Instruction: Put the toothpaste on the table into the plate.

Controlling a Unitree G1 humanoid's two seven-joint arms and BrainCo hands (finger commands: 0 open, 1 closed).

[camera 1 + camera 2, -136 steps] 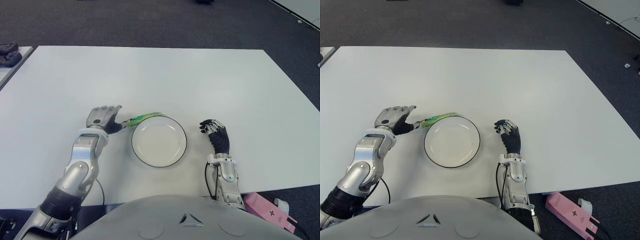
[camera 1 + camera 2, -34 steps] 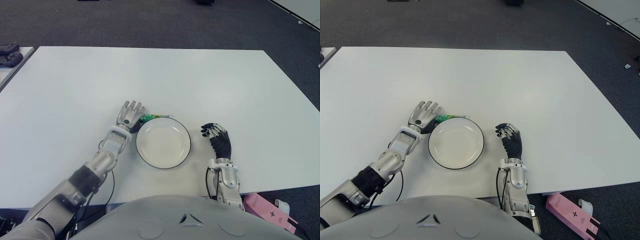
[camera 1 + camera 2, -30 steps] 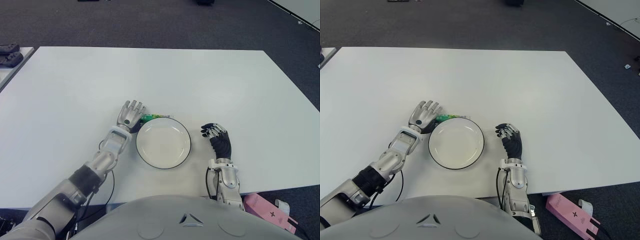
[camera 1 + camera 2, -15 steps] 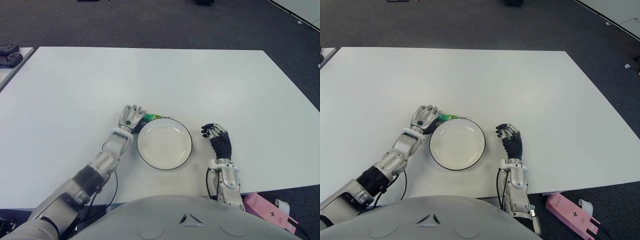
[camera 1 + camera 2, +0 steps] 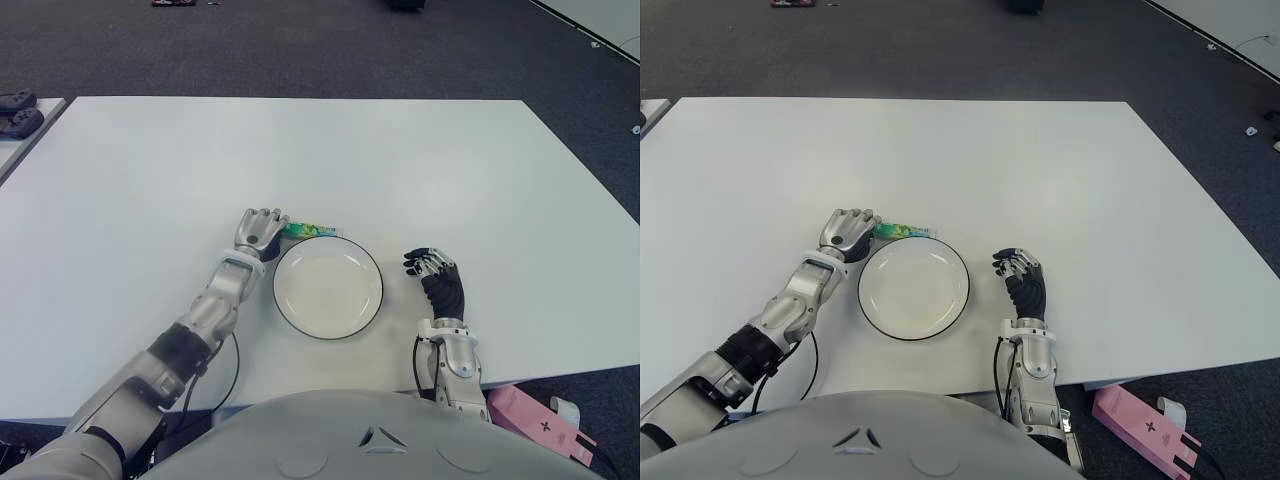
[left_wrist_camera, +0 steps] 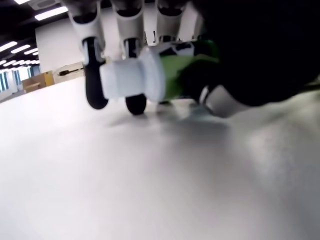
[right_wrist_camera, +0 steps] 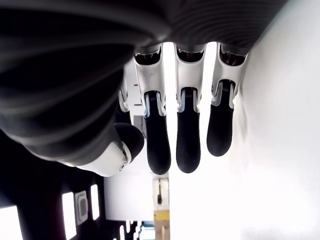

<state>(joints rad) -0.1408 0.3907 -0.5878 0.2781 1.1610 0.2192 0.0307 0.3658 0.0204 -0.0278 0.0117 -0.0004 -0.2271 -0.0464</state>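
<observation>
Left hand (image 5: 260, 231), at the far-left edge of the plate (image 5: 328, 287): its fingers (image 6: 92, 75) are now curled down over the toothpaste (image 5: 310, 231), where a second ago they stood spread and upright above the tube. The wrist view confirms the closure: three fingers are curled down on the far side of the white cap (image 6: 131, 80) and the tube's cap end, with the thumb side pressing from the opposite face.

The toothpaste lies on the table (image 5: 400, 160) along the plate's far rim, its cap end inside the hand and its tail pointing right. In the wrist view a shadow shows under the tube and the fingertips appear to be at the table surface, so the tube seems low, at or barely above the table; whether it has lifted clear cannot be told. Over the last few seconds the tube has swung from slanting to lying roughly level across the view, and the plate has shifted slightly to the right.

Right hand (image 5: 438, 283): idle just right of the plate, fingers loosely bent and holding nothing.

Reading: the grasp appears made, so the reach is finished. What is left is to raise the tube over the rim, carry it a short way nearer and to the right, and release it inside the plate.
</observation>
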